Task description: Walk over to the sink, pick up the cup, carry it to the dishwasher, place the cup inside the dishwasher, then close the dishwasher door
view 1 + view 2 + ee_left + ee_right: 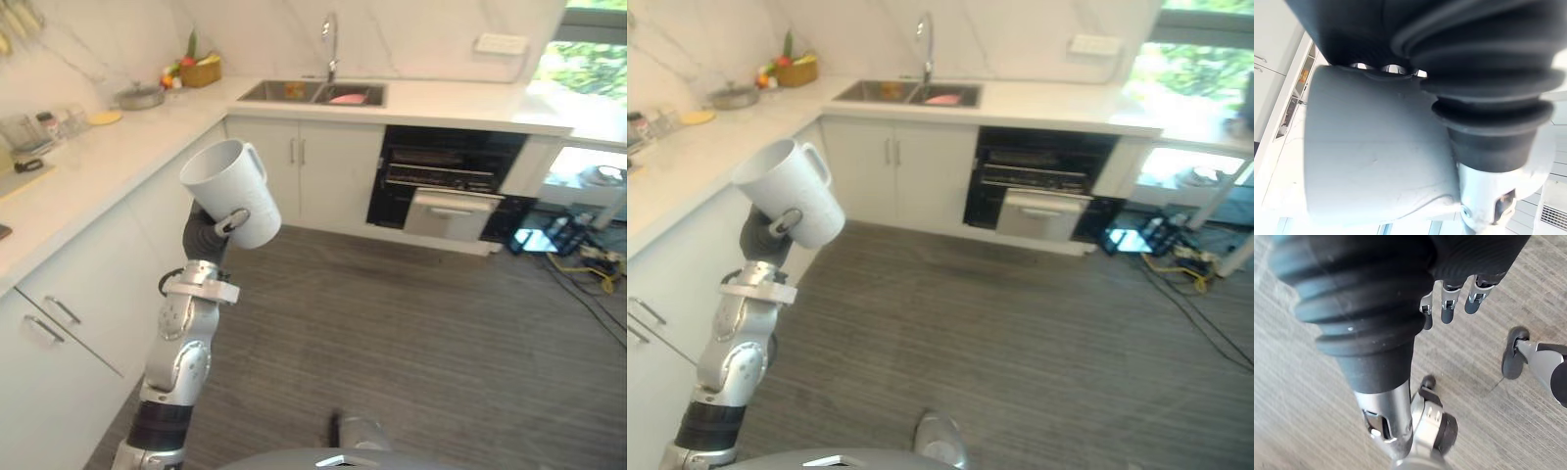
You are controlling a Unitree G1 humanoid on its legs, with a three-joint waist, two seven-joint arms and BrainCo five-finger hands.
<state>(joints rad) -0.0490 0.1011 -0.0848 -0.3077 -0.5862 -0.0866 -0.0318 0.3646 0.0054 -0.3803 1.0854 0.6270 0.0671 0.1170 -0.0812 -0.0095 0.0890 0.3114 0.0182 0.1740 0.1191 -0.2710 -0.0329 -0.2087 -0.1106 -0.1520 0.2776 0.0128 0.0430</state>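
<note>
Grasping the white cup (230, 191) round its body, the left hand (208, 238) holds it tilted. Judged rigid, smooth, light, breakable: grip the wall firmly. Right hand (1447, 303) hangs relaxed.

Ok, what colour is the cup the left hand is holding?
The cup is plain white, seen best in the left eye view.

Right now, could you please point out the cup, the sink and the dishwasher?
cup (230, 191): left eye view, its white side wall.
sink (269, 92): left eye view, its left basin.
dishwasher (441, 168): left eye view, the rack in its dark opening.
</note>
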